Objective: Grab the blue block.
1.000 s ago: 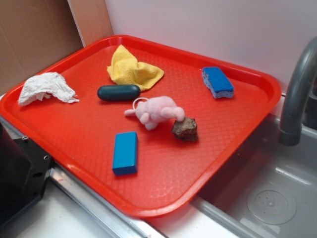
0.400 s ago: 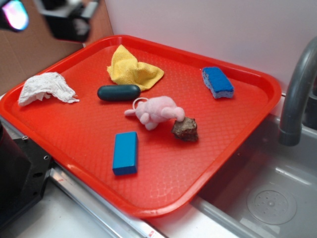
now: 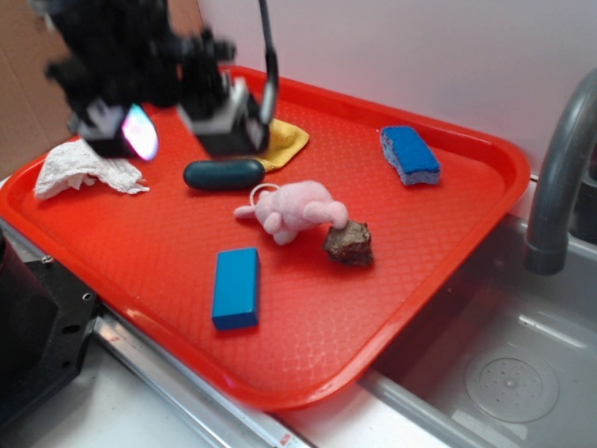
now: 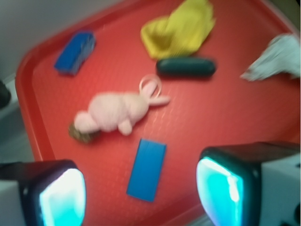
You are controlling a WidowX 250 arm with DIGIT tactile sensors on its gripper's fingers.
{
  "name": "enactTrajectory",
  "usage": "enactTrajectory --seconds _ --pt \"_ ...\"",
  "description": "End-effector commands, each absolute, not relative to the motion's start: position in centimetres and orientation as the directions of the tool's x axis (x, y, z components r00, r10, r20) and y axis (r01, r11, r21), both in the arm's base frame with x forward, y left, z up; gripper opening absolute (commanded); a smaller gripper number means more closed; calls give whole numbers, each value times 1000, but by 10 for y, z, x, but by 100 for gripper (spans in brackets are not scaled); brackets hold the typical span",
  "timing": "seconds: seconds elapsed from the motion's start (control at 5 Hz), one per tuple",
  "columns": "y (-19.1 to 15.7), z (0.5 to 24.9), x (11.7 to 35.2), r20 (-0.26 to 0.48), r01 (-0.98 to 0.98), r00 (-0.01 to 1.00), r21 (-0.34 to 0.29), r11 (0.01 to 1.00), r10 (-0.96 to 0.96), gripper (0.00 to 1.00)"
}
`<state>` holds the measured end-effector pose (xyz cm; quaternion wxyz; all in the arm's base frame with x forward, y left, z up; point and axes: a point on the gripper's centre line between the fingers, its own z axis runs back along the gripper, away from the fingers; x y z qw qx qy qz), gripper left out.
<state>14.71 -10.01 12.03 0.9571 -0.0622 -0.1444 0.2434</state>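
Note:
The blue block (image 3: 236,287) lies flat on the red tray (image 3: 438,243), near its front edge, below the pink plush (image 3: 294,209). In the wrist view the blue block (image 4: 147,169) sits between and beyond my two fingers. My gripper (image 3: 182,126) is blurred, high above the tray's back left, over the yellow cloth (image 3: 284,140) and the dark teal capsule (image 3: 224,174). In the wrist view my gripper (image 4: 141,197) is open and empty, with glowing cyan pads (image 4: 63,197).
A blue sponge (image 3: 409,154) lies at the tray's back right. A brown rock (image 3: 349,243) touches the plush. A crumpled white paper towel (image 3: 84,168) lies at the left. A grey faucet (image 3: 560,177) and a sink (image 3: 504,373) stand to the right.
My gripper has come into view from the upper left and dropped toward the tray's back left. Nothing on the tray has moved.

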Motion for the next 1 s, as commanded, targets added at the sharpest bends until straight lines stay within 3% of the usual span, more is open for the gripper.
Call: enactTrajectory --seconds 0.0,0.2,0.6,0.8 --pt "-117 72 160 108 -443 875 -216 870 473 100" --pt "-118 38 146 12 -441 892 -188 878 451 100" --pt "-116 22 133 -63 -469 883 -187 863 466 100" --pt "-114 23 123 -69 -375 927 -178 910 368 14"
